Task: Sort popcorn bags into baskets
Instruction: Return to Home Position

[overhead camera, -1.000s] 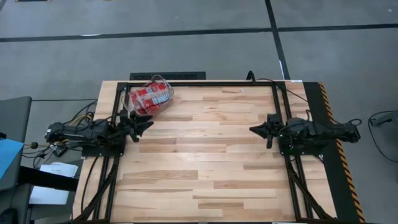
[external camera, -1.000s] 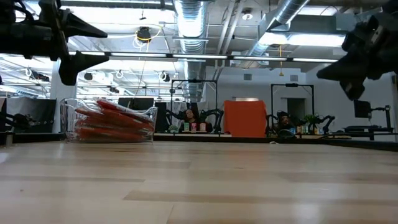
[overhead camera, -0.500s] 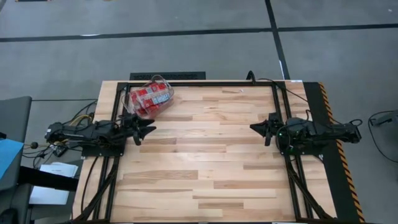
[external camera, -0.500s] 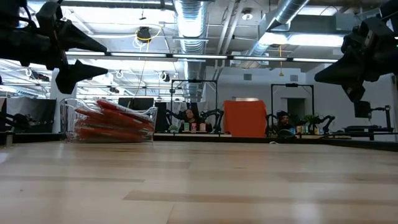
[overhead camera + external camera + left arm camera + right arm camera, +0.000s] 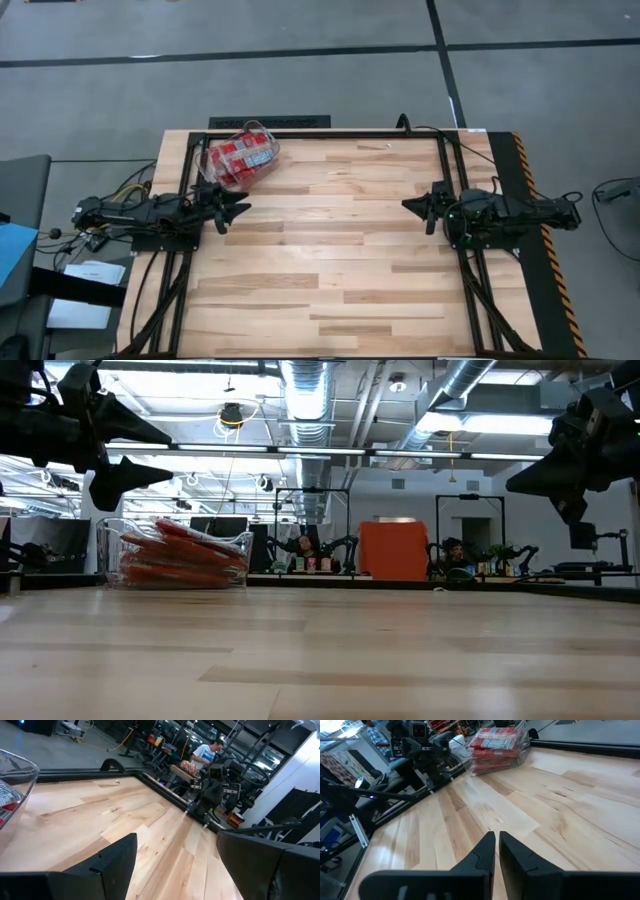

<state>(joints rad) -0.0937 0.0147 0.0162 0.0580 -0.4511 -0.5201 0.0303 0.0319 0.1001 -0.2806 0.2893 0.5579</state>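
The clear plastic bin (image 5: 241, 156) sits at the table's far left, with several red popcorn packets (image 5: 238, 153) stacked inside. It also shows in the low view (image 5: 176, 554), in the right wrist view (image 5: 501, 744), and by its rim in the left wrist view (image 5: 17, 772). My left gripper (image 5: 238, 210) hovers open above the table just on the near side of the bin (image 5: 160, 452) (image 5: 175, 852). My right gripper (image 5: 406, 206) hovers shut at the table's right side, pointing left (image 5: 514, 484) (image 5: 497, 847). No packet lies loose on the table.
A black metal frame (image 5: 320, 134) runs along the table's far edge and both sides. The wooden tabletop (image 5: 330, 250) between the two arms is bare board. Beyond the far edge, a person sits at a workbench (image 5: 207, 751) in the room.
My left gripper has drifted a little toward the table's near edge, away from the bin, and tipped slightly downward in the first half second, then held still. The bin and packets have not moved.
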